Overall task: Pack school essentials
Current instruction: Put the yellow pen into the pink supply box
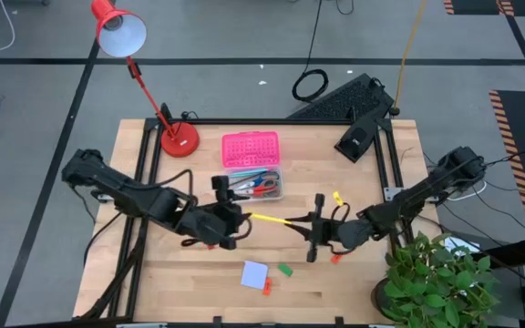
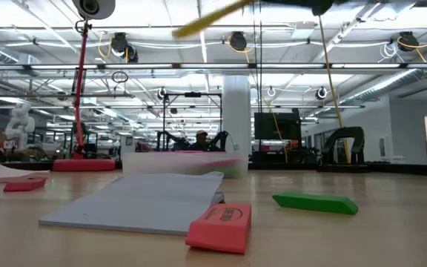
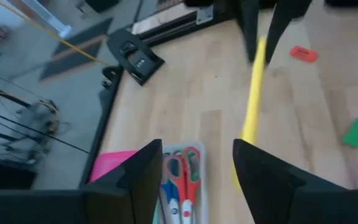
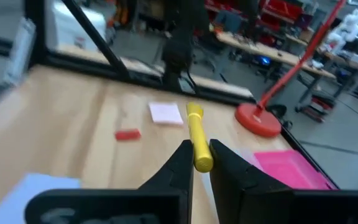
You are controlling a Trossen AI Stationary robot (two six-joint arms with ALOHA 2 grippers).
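Right tool clamped on slim yellow pencil, above wooden bench. Left tool half open near clear box.

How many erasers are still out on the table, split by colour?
Red erasers: 3
Green erasers: 1
Total: 4
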